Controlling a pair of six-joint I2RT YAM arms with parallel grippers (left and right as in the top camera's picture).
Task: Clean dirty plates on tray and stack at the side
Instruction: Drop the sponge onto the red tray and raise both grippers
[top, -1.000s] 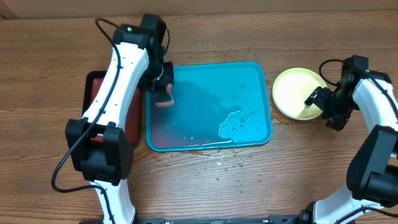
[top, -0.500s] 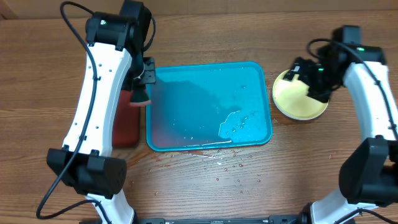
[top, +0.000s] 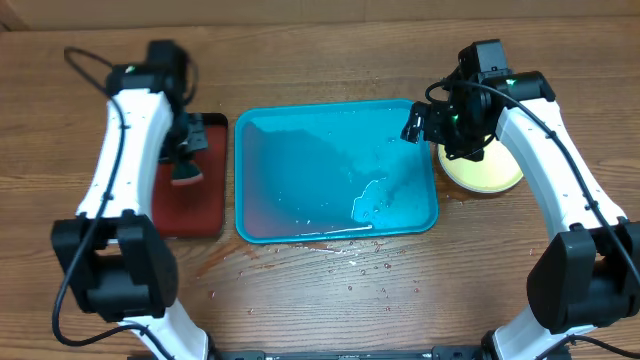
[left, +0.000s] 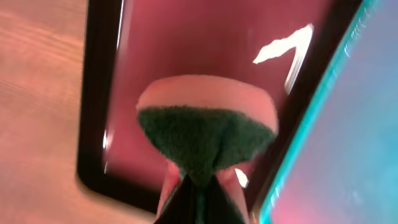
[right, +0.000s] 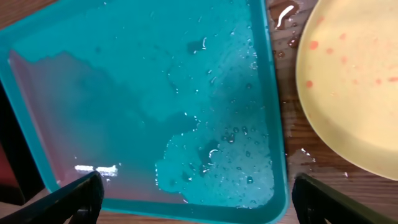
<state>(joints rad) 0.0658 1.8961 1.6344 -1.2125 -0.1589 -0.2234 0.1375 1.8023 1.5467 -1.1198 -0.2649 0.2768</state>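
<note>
Nearest the robot, water droplets (top: 350, 262) speckle the wooden table (top: 450, 300) just in front of the blue tray (top: 290, 150). The blue tray lies flat at the middle of the table. A foamy puddle (top: 385, 205) sits in its near-right corner, and a faint pinkish tint shows along its near-left part.

Just left of the blue tray lies the smaller dark red tray (top: 200, 215) with a black rim. Its right rim is close against the blue tray's left rim. The left gripper (top: 185, 162) hangs over the far half of that red tray. Its 2 fingers are pressed together on a sponge (left: 208, 130), pinching it through the middle so the green scouring face folds around them and the pink body arches below. The pictures do not show whether the sponge touches the red surface below it.

Just right of the blue tray, beside the far part of its right rim, sits 1 yellow-green plate (right: 354, 81). Its pale centre is dotted with small red spots. Whether other plates lie under it cannot be told. Water glistens on the wood between the plate and the blue tray's rim.

The right gripper (right: 202, 202) hovers over the far-right corner of the blue tray. Its 2 fingers (right: 81, 196) are spread wide apart and grasp nothing. The arm behind it crosses above the plate's far-left edge.
</note>
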